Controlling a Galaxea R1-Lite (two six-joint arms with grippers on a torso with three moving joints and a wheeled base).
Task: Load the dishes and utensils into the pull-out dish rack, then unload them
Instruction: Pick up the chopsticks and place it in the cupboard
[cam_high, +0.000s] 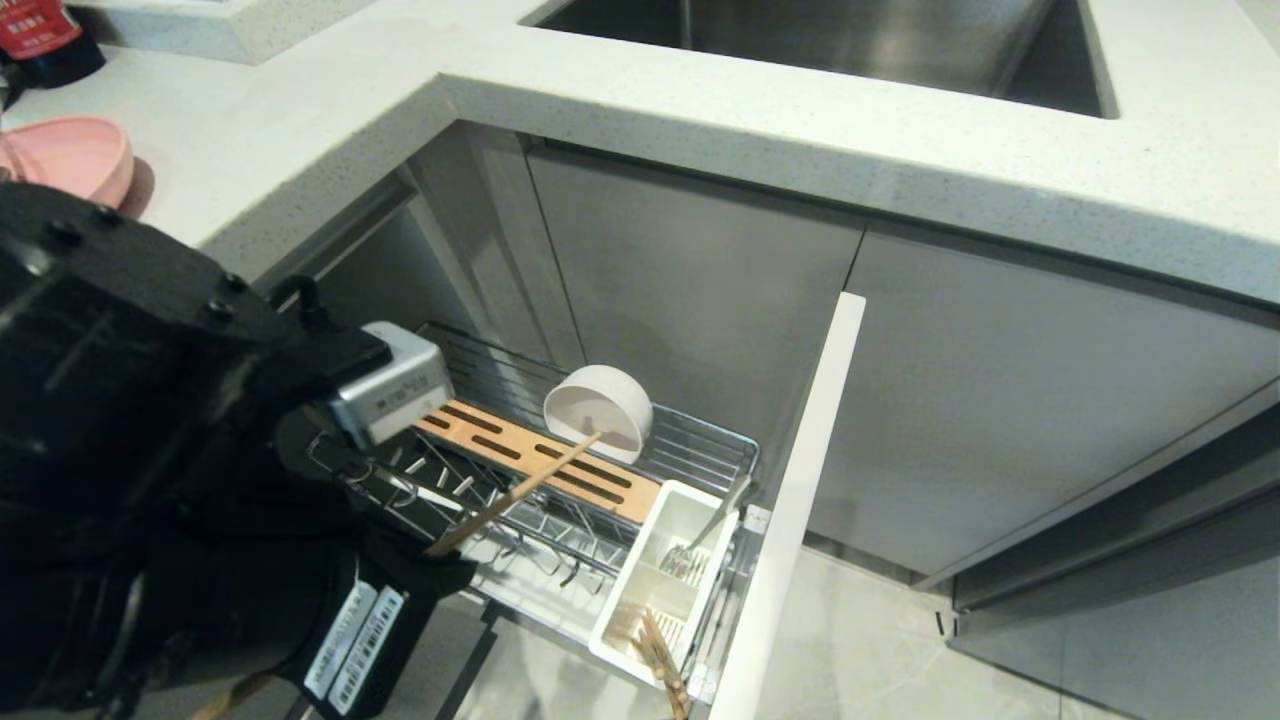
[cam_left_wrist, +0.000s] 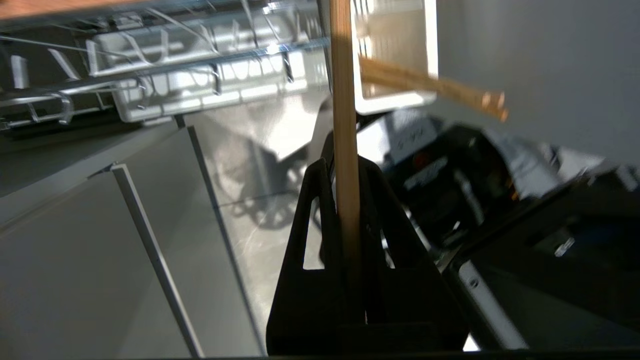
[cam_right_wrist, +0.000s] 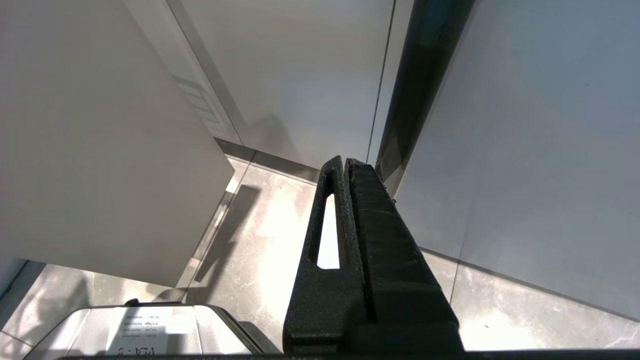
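Observation:
My left gripper (cam_high: 432, 560) (cam_left_wrist: 345, 167) is shut on one light-brown wooden chopstick (cam_high: 520, 490) (cam_left_wrist: 343, 100). It holds the stick slanting over the pull-out dish rack (cam_high: 705, 440), with the far tip near the white bowl (cam_high: 598, 412). That bowl rests on its side behind the slotted wooden strip (cam_high: 560, 465). The white caddy (cam_high: 650, 590) (cam_left_wrist: 395, 55) holds a silver fork (cam_high: 705, 535) and more chopsticks (cam_high: 662, 655) (cam_left_wrist: 435, 87). My right gripper (cam_right_wrist: 346, 162) is shut and empty, hanging over the floor outside the head view.
The rack's cabinet front (cam_high: 800, 500) juts out on the right of the basket. A pale counter (cam_high: 700, 110) with a steel sink (cam_high: 850, 40) overhangs the rack. A pink dish (cam_high: 75, 155) sits on the counter at far left. Grey cabinet doors (cam_high: 1000, 400) stand behind.

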